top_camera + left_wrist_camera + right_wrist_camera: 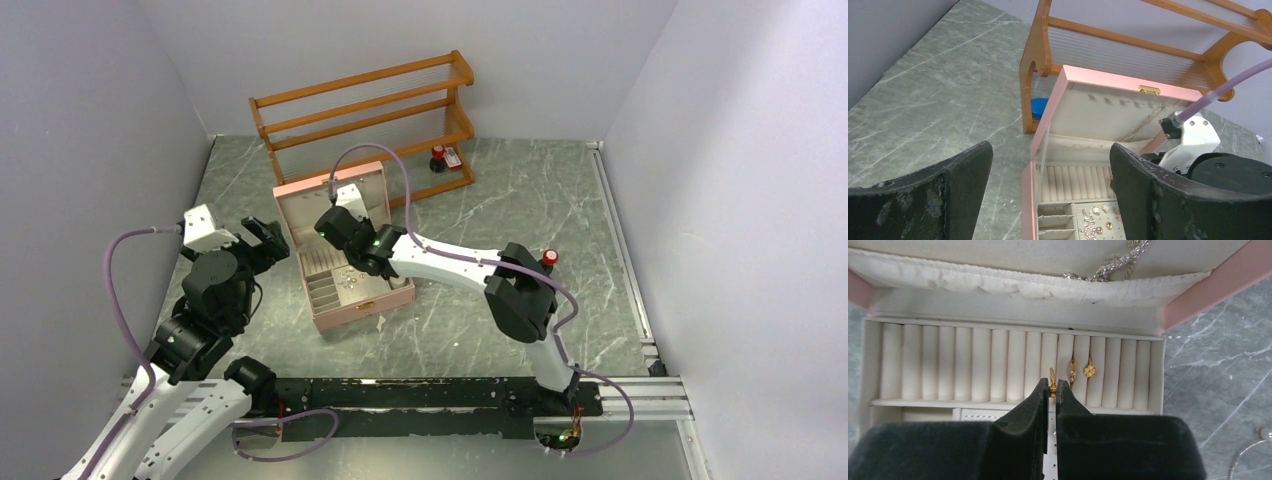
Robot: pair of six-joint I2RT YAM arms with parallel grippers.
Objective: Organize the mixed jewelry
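Observation:
The pink jewelry box point(345, 312) stands open on the table, lid point(330, 205) up. My right gripper point(1052, 386) is over its cream ring rolls point(948, 362) and is shut on a gold ring point(1052, 376), held at a slot between rolls. Two more gold rings point(1089, 371) sit in slots just to the right. Several gold and silver earrings point(1098, 225) lie on the perforated pad in the left wrist view. My left gripper point(1048, 185) is open and empty, just left of the box point(1028, 200). A silver chain point(1113, 267) hangs in the lid pocket.
A wooden two-shelf rack point(370, 110) stands behind the box, with a red-capped black bottle point(438, 158) at its right foot and a blue block point(1039, 107) under it. Another red-capped bottle point(549, 258) sits behind my right arm. Grey walls close in left, right and back.

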